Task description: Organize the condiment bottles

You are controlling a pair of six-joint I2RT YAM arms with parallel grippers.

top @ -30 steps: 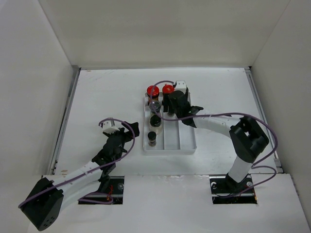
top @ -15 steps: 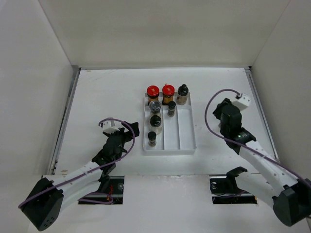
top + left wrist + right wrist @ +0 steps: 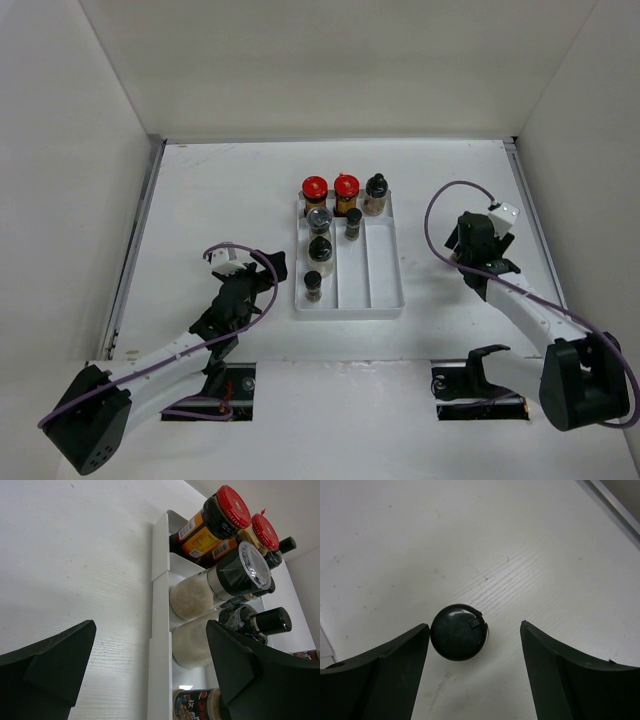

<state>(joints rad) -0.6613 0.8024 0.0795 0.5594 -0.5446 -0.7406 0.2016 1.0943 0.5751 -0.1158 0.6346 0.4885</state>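
The white divided tray [image 3: 385, 290] holds two red-capped amber bottles [image 3: 315, 187] [image 3: 347, 186], a black-capped clear bottle [image 3: 376, 192], a silver-topped shaker [image 3: 319, 217] and three dark black-capped jars [image 3: 354, 222] [image 3: 320, 248] [image 3: 313, 284]. My right gripper [image 3: 468, 240] is open over the table right of the tray. In the right wrist view it [image 3: 475, 626] straddles an upright black-capped bottle [image 3: 459, 631] that stands close to its left finger. My left gripper [image 3: 262, 280] is open and empty left of the tray. The left wrist view shows it [image 3: 150, 626] facing the tray wall [image 3: 160, 630].
The left wrist view shows the red caps [image 3: 231, 505], the shaker [image 3: 240, 572] and a labelled jar [image 3: 200, 705] in the tray's left lane. The tray's middle and right lanes [image 3: 384, 265] are bare toward the front. White walls enclose the table; a raised edge [image 3: 535, 220] runs along the right.
My right arm has left the back of the tray and swung right to the table, over a black-capped bottle. A black-capped clear bottle now shows at the tray's back right. The left arm is still.
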